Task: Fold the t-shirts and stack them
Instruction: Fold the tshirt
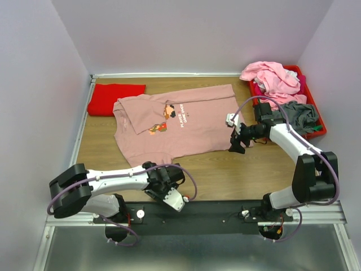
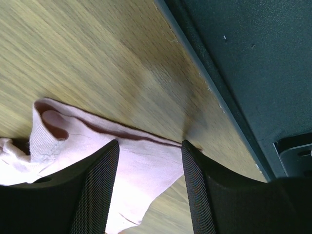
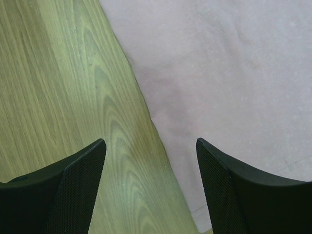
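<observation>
A dusty-pink t-shirt (image 1: 186, 127) with a small dark chest print lies spread on the wooden table. A folded bright red t-shirt (image 1: 115, 99) lies at the back left. My left gripper (image 1: 151, 169) is open low over the pink shirt's near sleeve end. In the left wrist view the gripper (image 2: 150, 144) has pink fabric (image 2: 146, 165) between its open jaws. My right gripper (image 1: 235, 145) is open at the shirt's near-right corner. In the right wrist view the gripper (image 3: 150, 141) straddles the shirt's (image 3: 234, 73) edge.
A red plastic bin (image 1: 317, 110) at the back right holds crumpled light pink shirts (image 1: 271, 79) and a grey one (image 1: 299, 116). The black base rail (image 2: 253, 63) runs along the table's near edge, close to my left gripper. Walls stand on three sides.
</observation>
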`<state>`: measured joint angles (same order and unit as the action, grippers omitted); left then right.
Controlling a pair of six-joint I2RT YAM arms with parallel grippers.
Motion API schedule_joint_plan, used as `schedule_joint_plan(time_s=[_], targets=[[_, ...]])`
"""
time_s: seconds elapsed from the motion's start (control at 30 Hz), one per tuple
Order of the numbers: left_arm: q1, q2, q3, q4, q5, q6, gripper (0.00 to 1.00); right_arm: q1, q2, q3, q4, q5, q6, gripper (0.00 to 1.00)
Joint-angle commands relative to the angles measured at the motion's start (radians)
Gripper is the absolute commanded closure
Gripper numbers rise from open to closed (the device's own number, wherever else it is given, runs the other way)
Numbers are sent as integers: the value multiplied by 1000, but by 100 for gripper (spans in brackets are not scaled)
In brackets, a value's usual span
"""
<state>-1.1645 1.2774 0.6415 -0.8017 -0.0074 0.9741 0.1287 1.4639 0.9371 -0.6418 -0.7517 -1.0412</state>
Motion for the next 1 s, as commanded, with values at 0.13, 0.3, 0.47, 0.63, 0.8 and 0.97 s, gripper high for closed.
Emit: schedule_joint_plan(time_s=[0.13, 0.3, 0.47, 0.63, 0.8, 0.97], targets=[[8, 34, 23, -13, 29, 6, 40, -3, -54, -17, -15, -38, -10, 18], [9, 53, 27, -19, 34, 18, 46, -1, -77, -20, -16, -44, -8, 18], [25, 56, 32, -19, 37, 20, 62, -3, -102, -26, -16, -54, -10, 18], [25, 53, 38, -13, 37, 3, 76, -3, -116, -31, -18, -58, -10, 18], [25, 51, 69, -16, 29, 0, 86, -3, -122, -35, -19, -52, -10, 18], [31, 43, 87, -13, 15, 2, 95, -4, -122, -37, -19, -35, -6, 18]])
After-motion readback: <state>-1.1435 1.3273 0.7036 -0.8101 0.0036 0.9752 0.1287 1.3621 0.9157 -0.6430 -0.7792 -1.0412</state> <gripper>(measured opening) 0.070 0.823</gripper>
